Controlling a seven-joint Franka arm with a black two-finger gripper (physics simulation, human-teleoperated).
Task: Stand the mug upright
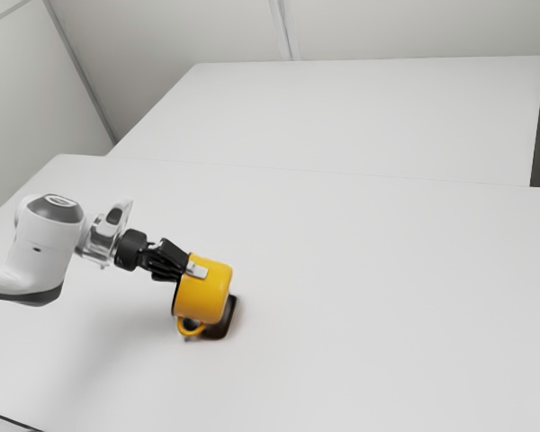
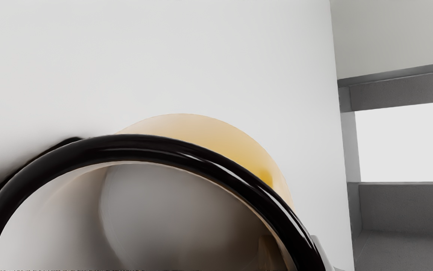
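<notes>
The yellow mug [image 1: 203,292] lies tipped on its side in the exterior view, its mouth facing the arm and its handle low, near the tabletop. At its upper wall is my gripper [image 1: 194,269], with a light fingertip against the yellow outside. In the wrist view the mug's black rim [image 2: 156,146] curves around a pale interior. One finger of my gripper [image 2: 297,250] is inside the mug and the other outside, pinching the wall between them. Whether the mug touches the table is unclear.
The white table [image 1: 369,315] extends toward the exterior view's right, with another white surface [image 1: 360,117] behind it. A dark patch [image 1: 221,319] lies under and beside the mug. Grey framing [image 2: 404,207] stands beyond the table edge.
</notes>
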